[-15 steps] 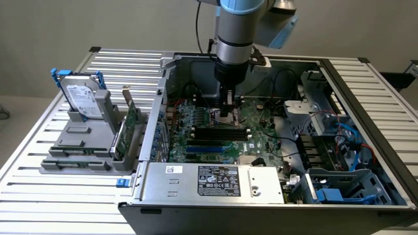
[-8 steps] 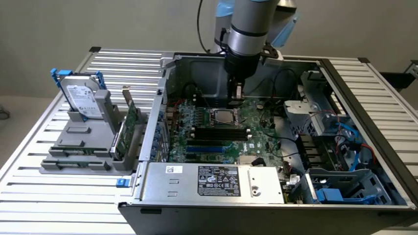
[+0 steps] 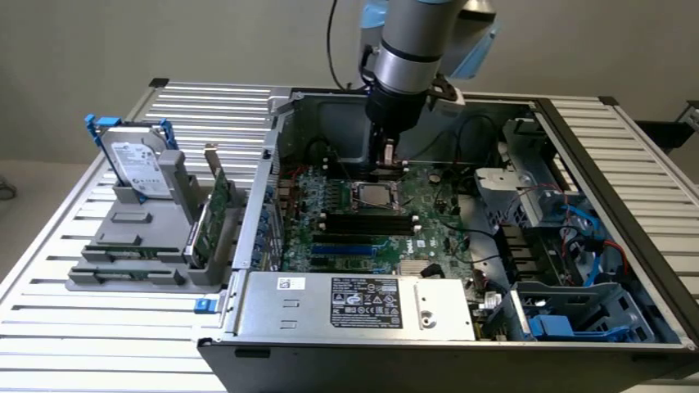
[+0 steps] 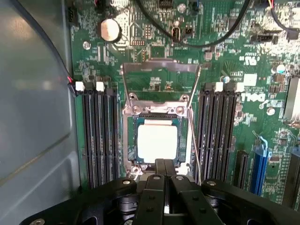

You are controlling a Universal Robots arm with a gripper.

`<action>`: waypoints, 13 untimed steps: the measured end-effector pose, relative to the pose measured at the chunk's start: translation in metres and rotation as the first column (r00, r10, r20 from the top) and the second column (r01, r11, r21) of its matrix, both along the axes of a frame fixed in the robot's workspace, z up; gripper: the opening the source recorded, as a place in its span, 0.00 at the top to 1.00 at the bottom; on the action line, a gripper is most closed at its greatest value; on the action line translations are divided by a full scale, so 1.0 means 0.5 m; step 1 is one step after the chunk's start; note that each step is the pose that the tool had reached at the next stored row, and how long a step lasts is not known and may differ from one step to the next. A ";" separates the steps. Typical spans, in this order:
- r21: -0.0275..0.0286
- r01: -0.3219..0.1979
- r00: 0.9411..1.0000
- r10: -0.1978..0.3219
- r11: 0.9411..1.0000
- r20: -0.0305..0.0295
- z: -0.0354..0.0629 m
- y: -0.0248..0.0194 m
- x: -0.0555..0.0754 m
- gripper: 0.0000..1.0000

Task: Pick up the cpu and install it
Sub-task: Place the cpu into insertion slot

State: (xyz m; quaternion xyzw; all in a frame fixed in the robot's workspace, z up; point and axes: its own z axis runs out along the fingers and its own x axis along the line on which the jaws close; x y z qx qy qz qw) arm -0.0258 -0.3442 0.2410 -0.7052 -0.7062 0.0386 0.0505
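The cpu, a small square chip with a pale silver top, lies flat in the motherboard socket. It also shows in the middle of the board. The socket's metal retention frame stands swung open beyond it. My gripper hovers at the near edge of the chip with its two black fingers pressed together and nothing between them. In the exterior view the gripper hangs inside the open computer case, just above the socket's far side.
Black memory slots flank the socket on both sides. The silver power supply sits at the case front. On the exterior view's left, a grey holder carries the hard drive and green cards. Cables and a drive cage crowd the right.
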 end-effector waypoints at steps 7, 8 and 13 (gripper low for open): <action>0.003 0.000 0.998 0.000 1.000 -0.058 0.000 -0.0007 -0.020 0.89; 0.003 0.000 0.998 0.000 1.000 -0.066 0.001 -0.0008 -0.023 0.89; 0.007 0.000 0.996 0.000 1.000 -0.092 0.007 -0.0008 -0.035 0.89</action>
